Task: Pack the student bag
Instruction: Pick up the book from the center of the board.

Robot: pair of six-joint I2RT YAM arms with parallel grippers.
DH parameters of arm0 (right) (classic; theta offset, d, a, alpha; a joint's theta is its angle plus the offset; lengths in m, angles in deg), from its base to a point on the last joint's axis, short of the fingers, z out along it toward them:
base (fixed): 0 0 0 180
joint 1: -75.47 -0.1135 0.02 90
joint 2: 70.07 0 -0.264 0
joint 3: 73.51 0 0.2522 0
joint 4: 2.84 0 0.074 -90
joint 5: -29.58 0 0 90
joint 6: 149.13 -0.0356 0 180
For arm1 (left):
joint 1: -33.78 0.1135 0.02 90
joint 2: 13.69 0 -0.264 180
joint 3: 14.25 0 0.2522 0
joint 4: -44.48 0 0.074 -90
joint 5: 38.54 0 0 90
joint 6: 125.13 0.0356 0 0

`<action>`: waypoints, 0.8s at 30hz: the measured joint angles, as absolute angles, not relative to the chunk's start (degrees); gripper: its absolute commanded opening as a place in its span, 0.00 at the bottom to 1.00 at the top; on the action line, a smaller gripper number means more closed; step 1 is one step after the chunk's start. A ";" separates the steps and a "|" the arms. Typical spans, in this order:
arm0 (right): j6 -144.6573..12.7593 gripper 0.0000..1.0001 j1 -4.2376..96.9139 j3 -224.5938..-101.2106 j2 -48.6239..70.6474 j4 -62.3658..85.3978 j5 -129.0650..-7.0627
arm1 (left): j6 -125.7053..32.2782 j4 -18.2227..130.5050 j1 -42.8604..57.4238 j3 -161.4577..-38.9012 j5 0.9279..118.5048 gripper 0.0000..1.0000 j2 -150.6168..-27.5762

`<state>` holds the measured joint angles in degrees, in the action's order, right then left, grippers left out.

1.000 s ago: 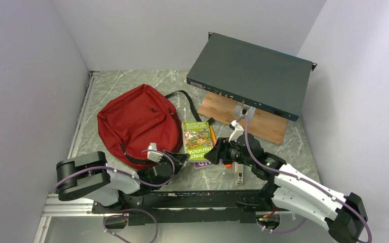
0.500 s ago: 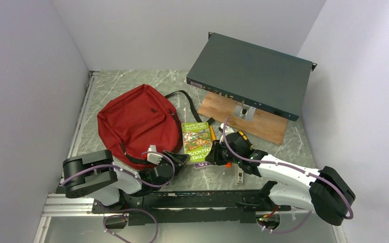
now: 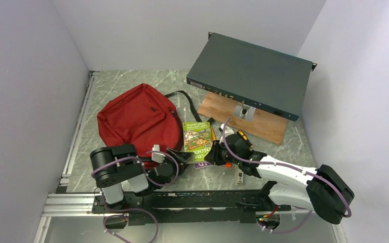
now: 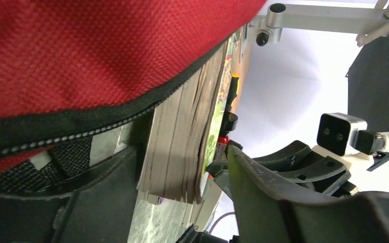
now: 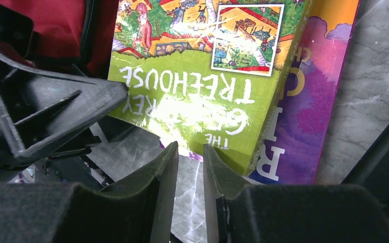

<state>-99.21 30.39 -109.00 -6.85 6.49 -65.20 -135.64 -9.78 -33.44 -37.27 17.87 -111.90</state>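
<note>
Nearest, low over the marble table [image 3: 116, 83] by its front edge: left gripper [image 3: 184, 157], jaws well apart, straddling the page edge of the green book [image 3: 197, 137]. In the left wrist view, a finger [image 4: 283, 197] on either side of those pages, not closed on them. Facing it from the right: right gripper [image 5: 187, 152], fingers drawn almost together with a slim gap, tips at the green book's near edge. Cannot tell whether pinching the cover. Beneath the green one, a purple book [image 5: 309, 111], flat on the table. Just left of both and hard against them, the student bag [image 3: 137, 121], dark red, lying flat. Farthest back, a teal metal box [image 3: 250, 73] over a wooden board [image 3: 266, 124].
</note>
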 measured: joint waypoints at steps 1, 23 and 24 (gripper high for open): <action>-99.21 0.27 30.39 -109.00 -6.85 6.47 -65.20 | -135.32 -11.82 -33.09 -37.27 18.55 0.54 -113.41; -98.51 0.64 30.39 -114.25 -25.82 24.94 -64.24 | -122.59 -13.89 -31.49 -35.21 24.98 0.00 -98.48; -98.09 0.64 30.39 -114.84 -26.78 25.40 -64.30 | -122.59 -11.53 -31.49 -35.65 25.17 0.00 -96.06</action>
